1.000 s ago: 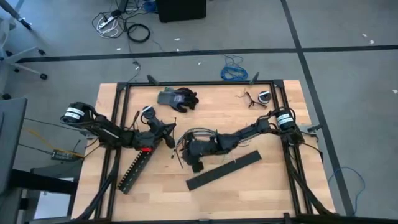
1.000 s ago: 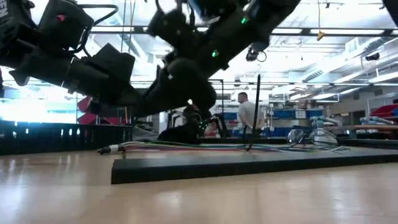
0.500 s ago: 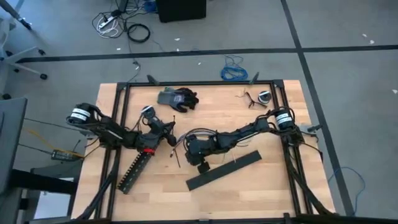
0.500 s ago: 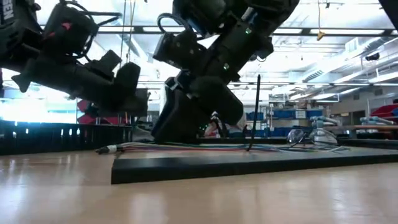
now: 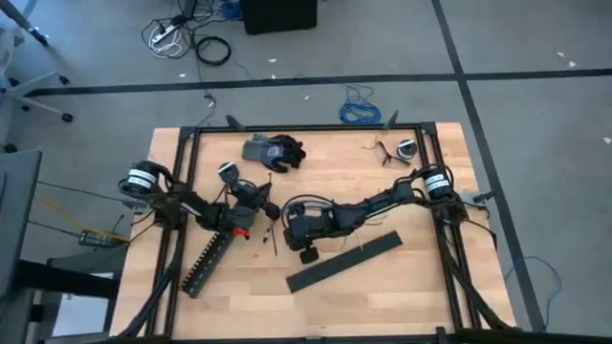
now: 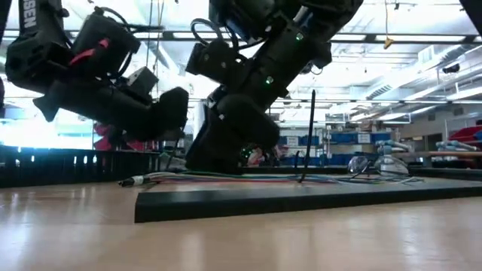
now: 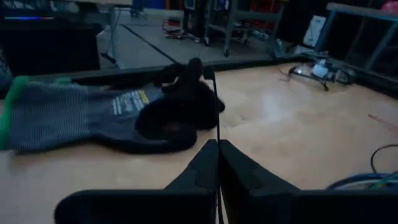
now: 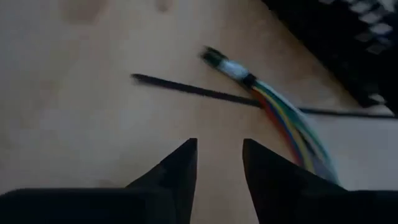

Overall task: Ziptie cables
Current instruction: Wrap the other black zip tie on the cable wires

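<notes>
Cables: multicolour bundle, flat on table, ziptie alongside.

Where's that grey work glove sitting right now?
In the high view the grey work glove lies near the table's far edge, left of centre, just beyond the left pincer; the left wrist view shows it flat on the wood.

Left claw pinched — right claw parted.
</notes>
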Controlling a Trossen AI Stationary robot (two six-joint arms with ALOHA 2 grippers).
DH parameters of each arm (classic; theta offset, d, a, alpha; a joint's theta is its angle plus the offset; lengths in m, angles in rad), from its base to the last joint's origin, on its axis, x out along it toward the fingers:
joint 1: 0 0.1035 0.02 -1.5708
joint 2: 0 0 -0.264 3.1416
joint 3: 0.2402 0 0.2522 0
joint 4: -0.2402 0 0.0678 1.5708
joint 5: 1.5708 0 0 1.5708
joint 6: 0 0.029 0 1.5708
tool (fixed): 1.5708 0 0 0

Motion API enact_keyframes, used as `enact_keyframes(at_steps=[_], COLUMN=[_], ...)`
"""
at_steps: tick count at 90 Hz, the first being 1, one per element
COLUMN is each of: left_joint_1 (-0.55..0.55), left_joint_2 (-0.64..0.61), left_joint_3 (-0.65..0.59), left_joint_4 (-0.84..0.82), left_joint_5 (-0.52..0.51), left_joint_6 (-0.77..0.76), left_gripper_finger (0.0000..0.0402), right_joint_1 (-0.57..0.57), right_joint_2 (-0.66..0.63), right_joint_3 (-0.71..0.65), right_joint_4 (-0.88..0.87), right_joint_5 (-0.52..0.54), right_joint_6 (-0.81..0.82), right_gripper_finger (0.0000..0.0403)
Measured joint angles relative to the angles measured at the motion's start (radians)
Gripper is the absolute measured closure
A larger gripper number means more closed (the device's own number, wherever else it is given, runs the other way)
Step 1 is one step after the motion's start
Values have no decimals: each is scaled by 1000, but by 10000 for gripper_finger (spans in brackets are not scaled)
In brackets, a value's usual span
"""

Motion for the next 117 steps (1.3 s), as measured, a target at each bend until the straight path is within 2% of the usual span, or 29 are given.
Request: enact_keyframes(at_steps=[8,22,31,46,66,84,93,106,117], left_joint_1=[-1,0,0,0,0,-1,-1,-1,-1], left_joint_2=[-15,-9,-2,-2,-2,-2,-2,-2,-3], left_joint_3=[0,0,13,51,58,57,57,57,57], left_joint_4=[2,-11,-83,-189,-203,-193,-194,-193,-193], left_joint_5=[-43,-92,-126,-127,-122,-87,-84,-82,-80], left_joint_6=[-7,-57,-87,-126,-125,-105,-102,-101,-100], left_gripper_finger=[401,401,401,401,401,402,401,402,402], right_joint_1=[-20,-43,-46,-66,-113,-164,-189,-204,-205], right_joint_2=[0,0,0,0,0,0,0,-2,-3], right_joint_3=[0,-2,-6,-8,-10,-10,-10,-10,-11], right_joint_4=[-29,-36,-41,-85,-94,-103,-126,-161,-132], right_joint_5=[47,48,49,51,51,-46,-124,-193,-231], right_joint_6=[4,17,16,10,11,32,69,80,80], right_gripper_finger=[280,281,281,283,283,289,309,386,398])
